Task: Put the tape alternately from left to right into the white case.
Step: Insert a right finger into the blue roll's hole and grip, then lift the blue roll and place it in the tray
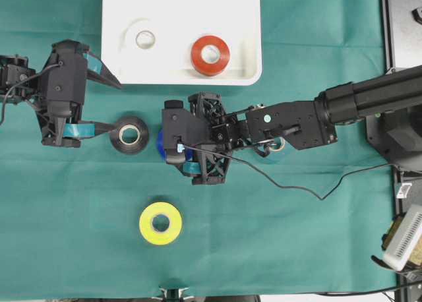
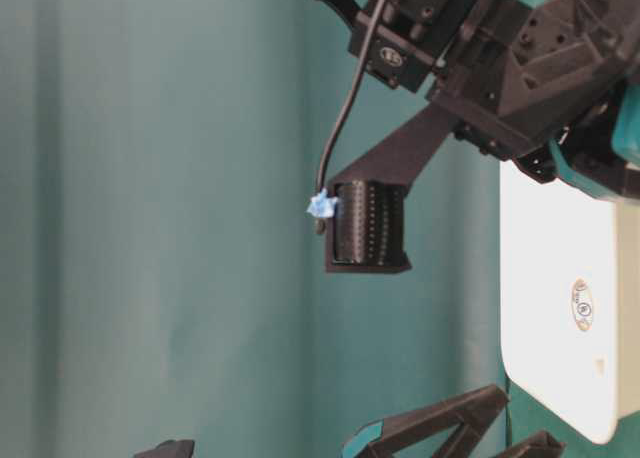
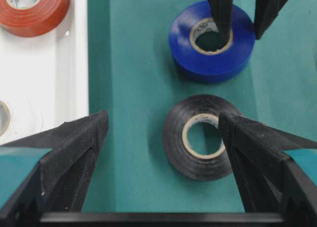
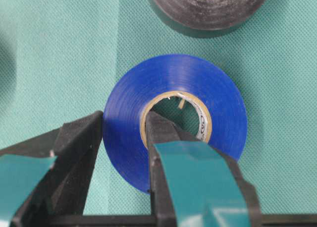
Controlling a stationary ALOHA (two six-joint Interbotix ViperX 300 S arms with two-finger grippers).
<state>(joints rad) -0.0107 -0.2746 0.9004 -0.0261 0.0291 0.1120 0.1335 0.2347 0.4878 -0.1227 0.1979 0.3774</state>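
The white case [image 1: 181, 71] lies at the top centre and holds a white tape roll [image 1: 146, 38] and a red tape roll [image 1: 210, 55]. On the green cloth lie a black roll [image 1: 130, 135], a yellow roll [image 1: 160, 223] and a blue roll [image 4: 218, 108]. My right gripper [image 4: 124, 125] is shut on the blue roll's wall, one finger inside the core and one outside. My left gripper [image 3: 163, 123] hangs open left of the black roll [image 3: 198, 138], with one fingertip at that roll's edge. A teal roll [image 1: 275, 149] peeks out from under the right arm.
The right arm [image 1: 297, 124] reaches across the cloth from the right, and a thin black cable [image 1: 290, 183] trails below it. Equipment [image 1: 402, 236] stands off the cloth's right edge. The case's rim [image 3: 79, 63] runs close to my left gripper's left finger.
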